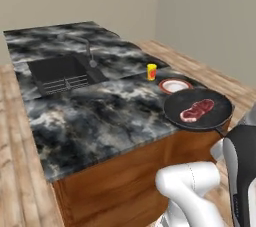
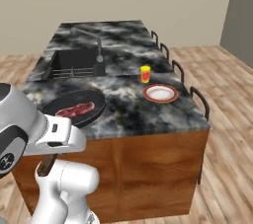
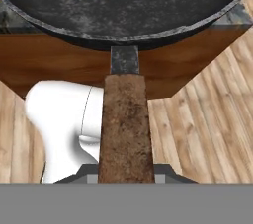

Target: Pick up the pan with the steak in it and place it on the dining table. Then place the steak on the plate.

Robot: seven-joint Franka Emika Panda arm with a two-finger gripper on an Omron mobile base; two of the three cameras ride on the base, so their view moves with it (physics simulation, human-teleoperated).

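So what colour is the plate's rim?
Red-orange around a white centre, clearest in the right base view: plate.

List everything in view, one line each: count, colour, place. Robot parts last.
pan: one, black with a brown wooden handle, at the near edge of the island top, handle sticking out past the edge
steak: one, red with pale marbling, lying in the pan
plate: one, white with a red-orange rim, on the top just beyond the pan
small container: one, yellow with a red band, past the plate
sink: one, dark, set into the top, faucet behind it
dining table: one, grey-and-white marbled top on a brown wooden base
gripper: one, shut on the pan handle
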